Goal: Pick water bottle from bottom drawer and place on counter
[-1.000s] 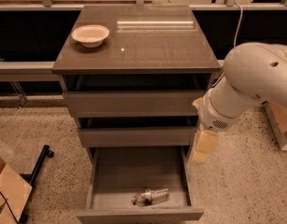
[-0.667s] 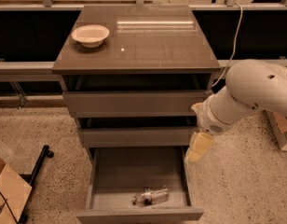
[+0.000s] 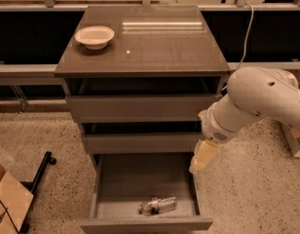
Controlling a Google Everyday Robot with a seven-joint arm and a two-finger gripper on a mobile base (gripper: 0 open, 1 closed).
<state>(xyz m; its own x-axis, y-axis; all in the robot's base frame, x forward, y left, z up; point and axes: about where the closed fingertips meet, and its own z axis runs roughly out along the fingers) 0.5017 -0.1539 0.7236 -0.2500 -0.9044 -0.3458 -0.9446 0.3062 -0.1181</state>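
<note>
A clear plastic bottle (image 3: 157, 205) is seen lying on its side inside the bottom drawer (image 3: 140, 179), near the front panel and slightly right of centre. The bottom drawer is pulled fully open, and nothing else is seen in it.

A pale yellow gripper (image 3: 203, 156) is held at about 1 o'clock from the bottle, over the right wall of the open drawer and well apart from the bottle. It is fully open. It is carried by a thick white arm (image 3: 259, 104) that enters from 3 o'clock.

Two shallower upper drawers (image 3: 140, 106) are stacked above the open one, each pulled out only a little. The cabinet is capped by a glossy grey-brown worktop (image 3: 159, 50). A white bowl (image 3: 94, 36) is set on the worktop towards its 10 o'clock corner. The cabinet is surrounded by a speckled floor (image 3: 247, 199).
</note>
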